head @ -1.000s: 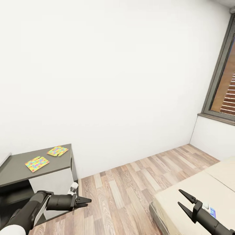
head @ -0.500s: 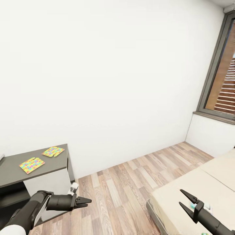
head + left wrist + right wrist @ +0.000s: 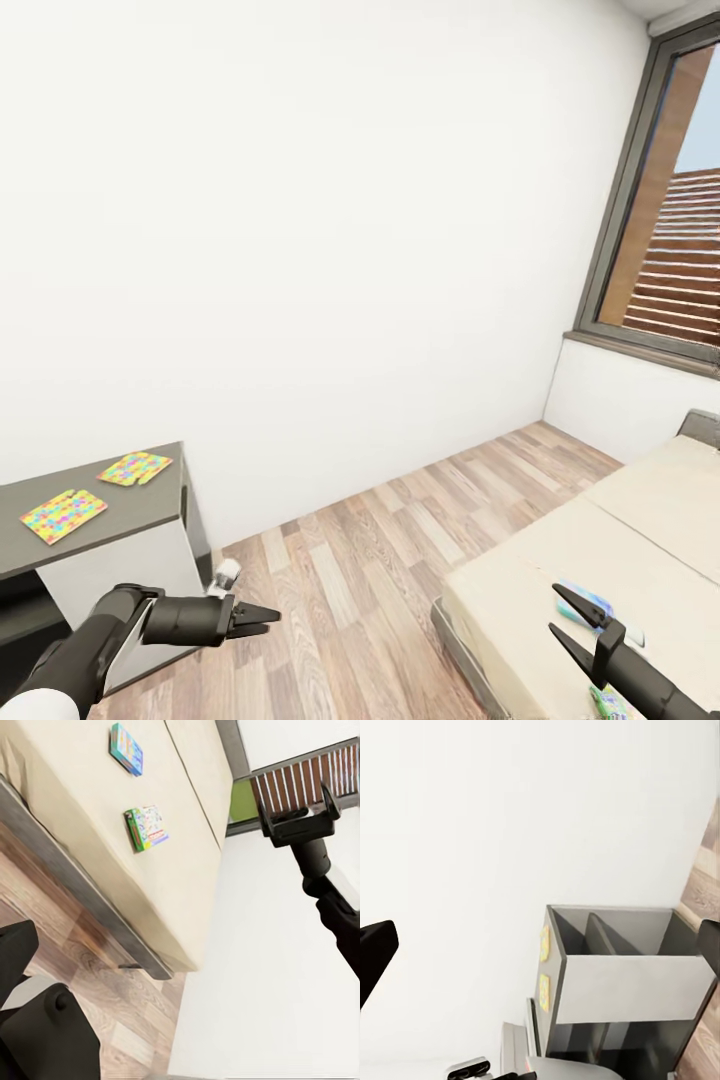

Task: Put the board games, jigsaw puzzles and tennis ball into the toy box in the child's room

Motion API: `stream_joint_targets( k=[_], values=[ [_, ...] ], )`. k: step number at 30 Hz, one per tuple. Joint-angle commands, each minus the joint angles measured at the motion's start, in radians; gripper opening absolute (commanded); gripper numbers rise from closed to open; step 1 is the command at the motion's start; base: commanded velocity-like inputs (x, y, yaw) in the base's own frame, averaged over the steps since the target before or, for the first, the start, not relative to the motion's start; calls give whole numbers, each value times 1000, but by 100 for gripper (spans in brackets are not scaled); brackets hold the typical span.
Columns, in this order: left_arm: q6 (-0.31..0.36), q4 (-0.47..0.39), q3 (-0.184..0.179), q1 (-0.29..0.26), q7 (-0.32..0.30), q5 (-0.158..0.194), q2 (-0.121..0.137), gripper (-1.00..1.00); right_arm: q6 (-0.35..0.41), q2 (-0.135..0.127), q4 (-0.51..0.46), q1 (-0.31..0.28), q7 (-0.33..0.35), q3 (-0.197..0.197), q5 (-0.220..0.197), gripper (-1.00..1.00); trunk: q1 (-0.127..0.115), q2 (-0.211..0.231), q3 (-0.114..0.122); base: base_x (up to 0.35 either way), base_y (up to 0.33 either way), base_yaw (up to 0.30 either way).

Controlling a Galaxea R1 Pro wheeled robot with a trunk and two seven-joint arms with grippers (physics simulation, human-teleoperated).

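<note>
Two colourful jigsaw puzzles (image 3: pixel 62 514) (image 3: pixel 134 467) lie flat on the grey table (image 3: pixel 120 500) at the left; the right wrist view also catches the puzzles (image 3: pixel 544 943) (image 3: pixel 544 991) on the table (image 3: pixel 622 975). On the beige bed (image 3: pixel 560 560) at the right lie a blue board game (image 3: pixel 588 601) and a green board game (image 3: pixel 607 700). The blue board game (image 3: pixel 127 748) and the green one (image 3: pixel 147 826) are also in the left wrist view. My left gripper (image 3: pixel 272 619) hangs open over the floor beside the table. My right gripper (image 3: pixel 556 610) is open and empty above the bed's near corner.
A white wall faces me, with wood floor (image 3: pixel 380 560) between table and bed. A dark-framed window (image 3: pixel 670 200) is at the right. The table has open shelves (image 3: pixel 615 930) under its top. The bed frame's edge (image 3: pixel 460 650) juts toward the floor.
The whole view has swung right: the table slid toward the left edge, and more of the bed and both board games came into sight. Both arms keep the same pose.
</note>
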Motion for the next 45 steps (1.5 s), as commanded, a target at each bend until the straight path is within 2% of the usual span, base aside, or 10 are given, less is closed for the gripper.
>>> stream_joint_targets(
  k=[1, 13, 20, 28, 45],
  values=[
    [10, 0, 1, 0, -4, -1, 0, 100, 4, 0, 1, -1, 4, -2, 2, 100, 0, -1, -2, 0, 0, -158],
    [8, 0, 1, 0, -2, -1, 1, 100, 4, 0, 6, -1, 9, -2, 2, 100, 0, -1, -17, 0, 5, -170],
    [7, -1, 1, 0, 0, -1, 2, 100, 3, 0, 6, -1, 10, -25, 2, 100, 0, -1, -22, 23, 156, -240],
    [7, -1, 1, 0, 1, -1, 4, 100, 1, 0, 16, -1, 10, -44, 2, 100, 0, -1, -21, 124, 169, -274],
    [7, 0, 1, 0, 2, -1, 3, 100, -3, 0, 31, -1, 11, -48, 2, 100, 0, -1, -12, 33, 16, -280]
  ],
)
